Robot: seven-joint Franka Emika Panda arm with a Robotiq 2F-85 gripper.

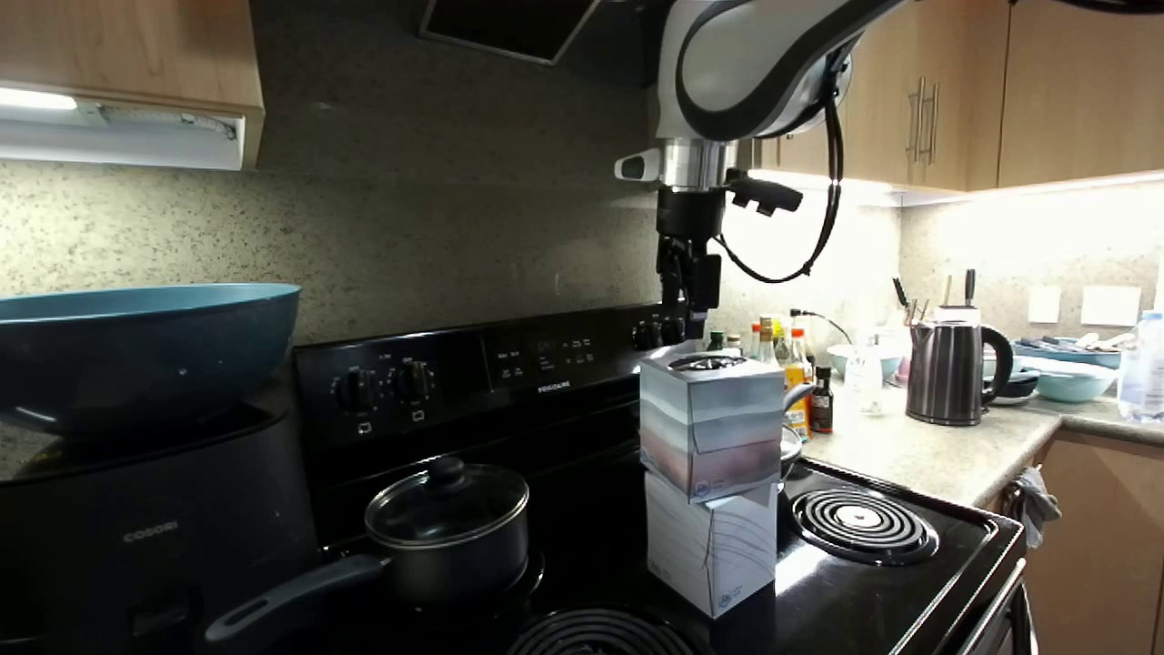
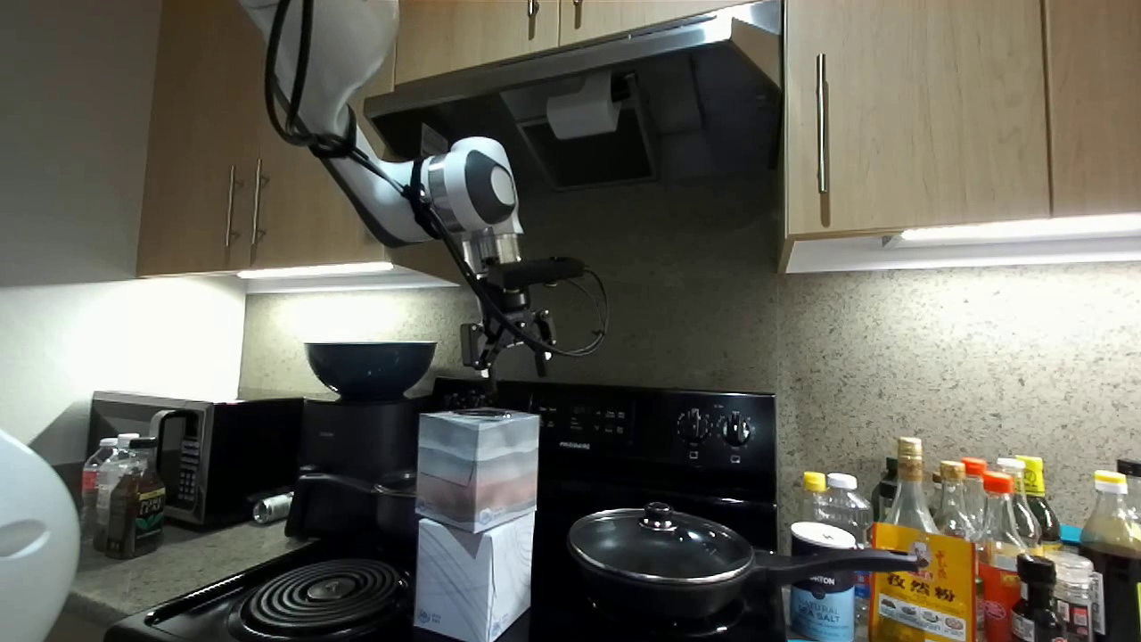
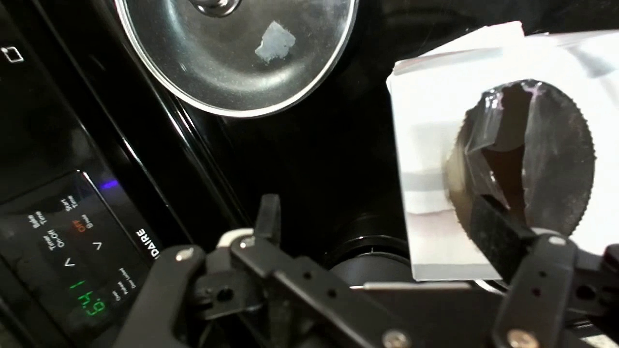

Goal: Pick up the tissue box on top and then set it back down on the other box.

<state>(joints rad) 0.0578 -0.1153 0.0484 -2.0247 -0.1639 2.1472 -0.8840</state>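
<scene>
At the far left of an exterior view, a large blue-green round bowl (image 1: 150,364) was borne by a black boxy appliance (image 1: 155,555) lettered COSORI. To its right, a dark saucepan (image 1: 468,564) was seen under a round glass lid (image 1: 436,509) on the glossy black stove (image 1: 846,600). Further right, the grey-blue, horizontally banded cardboard tissue box (image 1: 714,432) was stacked upright, slightly twisted, on the whitish cube-shaped cardboard box (image 1: 714,550), which was supported by the stove. Just above this stack the black gripper (image 3: 375,199) was held, its jaws spread wide. In the wrist view, the jaw at the left was shown over dark stove, clear of the banded box; by the jaw at the right, part of the box's dark oval opening (image 3: 556,145) was covered. The box was placed below the jaws, off to the right of their middle. Farther right, in an exterior view, a steel-and-black kettle (image 1: 946,373) was set on the speckled worktop (image 1: 946,455).
</scene>
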